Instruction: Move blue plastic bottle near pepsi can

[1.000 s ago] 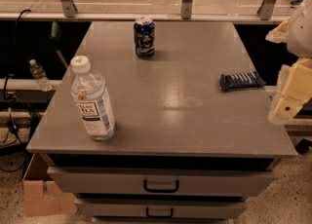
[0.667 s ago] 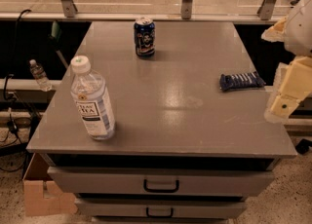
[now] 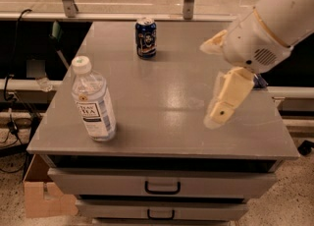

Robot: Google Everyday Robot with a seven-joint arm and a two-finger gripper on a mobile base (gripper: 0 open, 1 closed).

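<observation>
Bottle: the blue plastic bottle [image 3: 93,99] stands upright at the front left of the counter [image 3: 167,72].
Can: the pepsi can [image 3: 145,37] stands at the back, well apart from the bottle.
Hand: the hand [image 3: 210,83] hangs over the right side with its fingers spread and holds nothing; the bottle is well apart, to its left.

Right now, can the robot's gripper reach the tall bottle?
Probably yes. The gripper hovers over the right side of the table; the blue plastic bottle stands upright near the front-left corner. Only bare surface lies between them, and the pepsi can sits far back.
</observation>
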